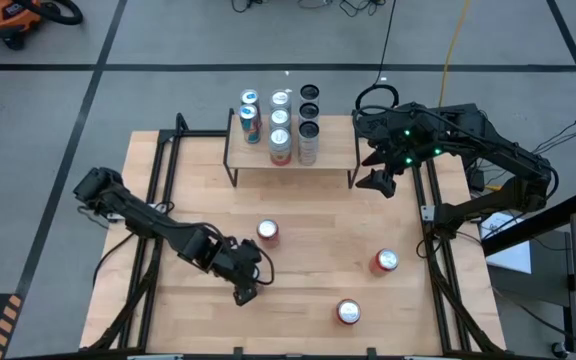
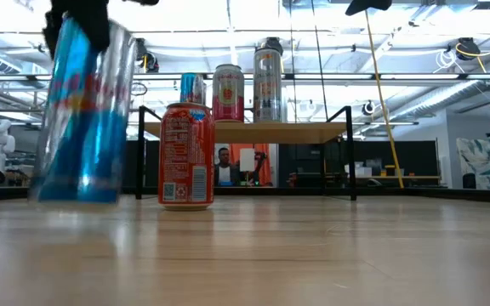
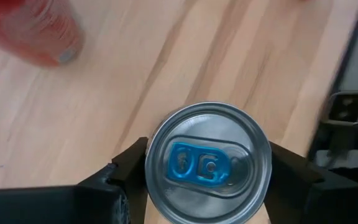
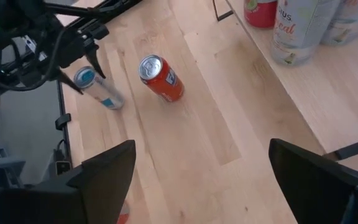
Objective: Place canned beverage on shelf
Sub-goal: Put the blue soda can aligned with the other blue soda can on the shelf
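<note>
A light wooden table (image 1: 308,240) stands on a grey floor marked with dark lines. From above, the shelf (image 1: 333,155) sits at the table's far edge, and I count eight cans (image 1: 280,125) packed on its left half in three short rows. Three more red cans stand loose on the table: one (image 1: 268,232) near the middle, one (image 1: 386,261) toward the right, one (image 1: 348,312) near the front edge. The left gripper (image 1: 246,284) reaches in at the front left, just beside the middle red can; what sits between its fingers is hidden from up here. The right gripper (image 1: 380,181) hangs by the shelf's right end, holding nothing.

At table height, a blue and silver can (image 2: 83,110) looms at the left, blurred, with dark gripper parts at its top. The middle red can (image 2: 186,155) stands upright just beside it, and behind, three cans line the shelf (image 2: 313,132). A person shows in the room beyond, under the shelf.

From the left wrist, the left fingers (image 3: 126,168) flank the silver lid with its blue tab (image 3: 207,163), close at either side; whether they press it I cannot tell.

From the right wrist, the right fingers (image 4: 104,171) stand wide apart over bare wood, with the blue can (image 4: 98,87) and red can (image 4: 161,78) beyond. All lids look sealed.
</note>
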`<control>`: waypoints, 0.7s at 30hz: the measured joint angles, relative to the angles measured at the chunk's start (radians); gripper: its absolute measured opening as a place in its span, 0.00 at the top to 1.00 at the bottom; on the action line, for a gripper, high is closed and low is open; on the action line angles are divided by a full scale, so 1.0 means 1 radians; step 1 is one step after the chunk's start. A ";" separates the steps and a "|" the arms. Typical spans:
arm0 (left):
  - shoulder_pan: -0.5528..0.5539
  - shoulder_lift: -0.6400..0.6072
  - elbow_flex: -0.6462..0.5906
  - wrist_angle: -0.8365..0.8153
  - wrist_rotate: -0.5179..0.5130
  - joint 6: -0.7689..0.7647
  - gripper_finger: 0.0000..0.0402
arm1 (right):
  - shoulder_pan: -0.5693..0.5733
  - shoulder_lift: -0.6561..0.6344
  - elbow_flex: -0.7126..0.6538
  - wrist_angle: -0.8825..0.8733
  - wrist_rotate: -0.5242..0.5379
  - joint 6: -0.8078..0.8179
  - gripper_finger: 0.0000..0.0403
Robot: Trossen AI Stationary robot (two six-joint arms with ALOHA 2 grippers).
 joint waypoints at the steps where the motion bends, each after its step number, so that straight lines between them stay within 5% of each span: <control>1: 0.005 -0.002 0.010 0.004 0.001 0.000 0.45 | 0.000 0.000 0.000 0.000 -0.006 0.009 0.14; 9: 0.066 -0.010 0.123 -0.033 -0.006 0.032 0.45 | 0.036 0.000 0.000 0.030 -0.027 0.043 0.14; 21: 0.177 -0.010 0.406 -0.044 -0.005 0.161 0.45 | 0.283 0.000 0.000 0.251 0.002 0.144 0.13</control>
